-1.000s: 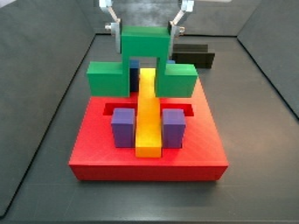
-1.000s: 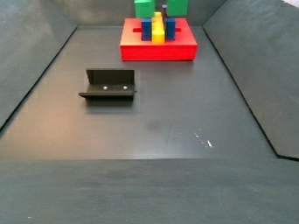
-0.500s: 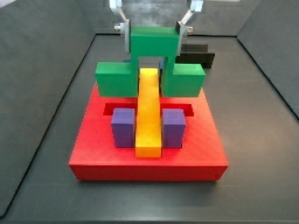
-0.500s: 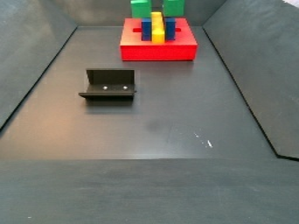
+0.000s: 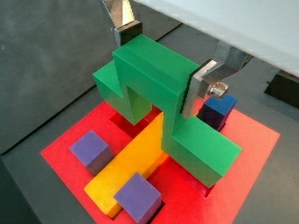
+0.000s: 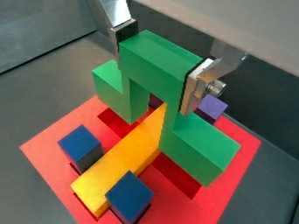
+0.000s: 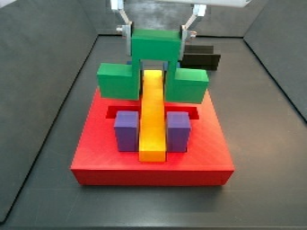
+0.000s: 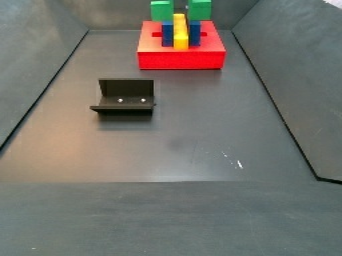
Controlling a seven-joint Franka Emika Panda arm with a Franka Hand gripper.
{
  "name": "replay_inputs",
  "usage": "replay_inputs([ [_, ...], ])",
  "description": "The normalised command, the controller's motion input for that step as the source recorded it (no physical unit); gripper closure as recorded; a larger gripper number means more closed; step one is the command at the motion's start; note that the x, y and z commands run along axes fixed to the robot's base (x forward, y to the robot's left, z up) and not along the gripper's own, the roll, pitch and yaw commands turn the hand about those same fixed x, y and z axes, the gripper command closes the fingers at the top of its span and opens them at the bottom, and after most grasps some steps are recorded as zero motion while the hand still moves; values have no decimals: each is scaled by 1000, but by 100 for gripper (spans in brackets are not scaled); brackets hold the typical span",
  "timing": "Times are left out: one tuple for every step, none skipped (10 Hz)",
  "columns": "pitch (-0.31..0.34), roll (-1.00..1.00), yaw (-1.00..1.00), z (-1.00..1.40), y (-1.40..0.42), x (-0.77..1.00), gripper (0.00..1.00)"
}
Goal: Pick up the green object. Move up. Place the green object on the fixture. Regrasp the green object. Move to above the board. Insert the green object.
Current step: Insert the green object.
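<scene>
Pick, fixture (image 8: pixel 124 97) rest & regrasp look done. Gripper (image 7: pixel 155 38) over middle of board, jaws clamped on raised middle cube of green object (image 7: pixel 153 68), which straddles yellow bar (image 7: pixel 151 115) w/ legs down. Left: final insert, then release.

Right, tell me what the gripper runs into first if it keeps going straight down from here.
The gripper points down over the board, clamped on the green object. That piece straddles the yellow bar, so its legs would likely meet the red board first. The gap between them is hard to judge.
</scene>
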Motion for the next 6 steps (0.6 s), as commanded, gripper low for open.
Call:
replay_inputs([
  [0,33,-94,-169,3,0,100],
  [0,33,-3,-243,6,34,100],
  [-9,13,0,-226,29,149,100],
  [-3,0,0,-177,14,203,100],
  [-3,0,0,-123,9,226,100],
  [0,0,0,-114,3,171,100],
])
